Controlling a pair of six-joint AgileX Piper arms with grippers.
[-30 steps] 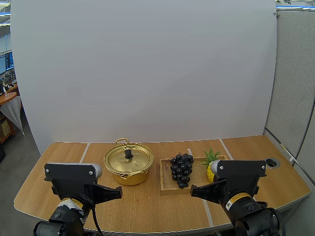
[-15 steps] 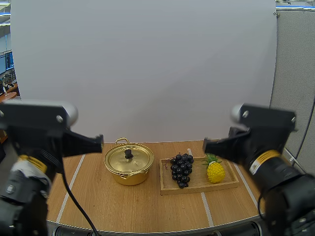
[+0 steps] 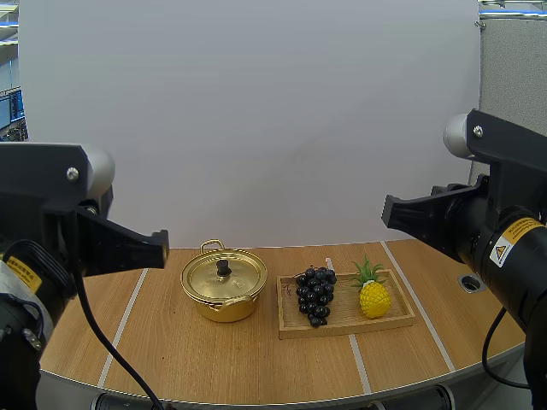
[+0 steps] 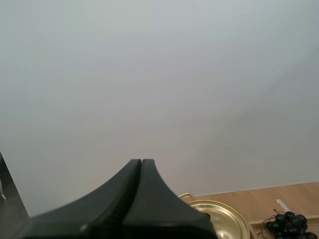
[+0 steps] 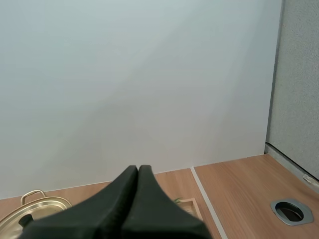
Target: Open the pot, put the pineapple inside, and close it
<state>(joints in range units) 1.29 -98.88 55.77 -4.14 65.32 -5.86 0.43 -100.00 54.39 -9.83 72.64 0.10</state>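
Left end effector (image 3: 164, 243) hangs high over the left part of the worktop (image 3: 214, 359), well apart from everything on it, with its tip pointing forward. Its two black fingers lie pressed together as one dark wedge with nothing between them, which the left wrist view shows plainly. Past that wedge the same view takes in part of the pot and a few grapes beyond it.

Left of centre on the worktop stands the golden pot (image 3: 224, 309). Its lid (image 3: 205, 278) is seated on it, with a black knob (image 3: 223, 268) at the middle. One loop handle points to the far side and another to the near side.

Just right of the pot, and not touching it, lies the wooden tray (image 3: 342, 328). A bunch of dark grapes (image 3: 315, 295) rests on the tray's left half. The pineapple (image 3: 373, 297) stands upright on the tray's right half, green leaves up, near the grapes but apart from them. It is outside the pot, and neither end effector is close to it.

Right end effector (image 3: 386, 210) hangs high over the right part of the worktop, its tip pointing forward. Its fingers are likewise closed together and grip nothing. The right wrist view shows the pot's far handle and a corner of the tray beside that wedge. A round metal grommet (image 3: 468, 282) is set into the worktop at the far right.
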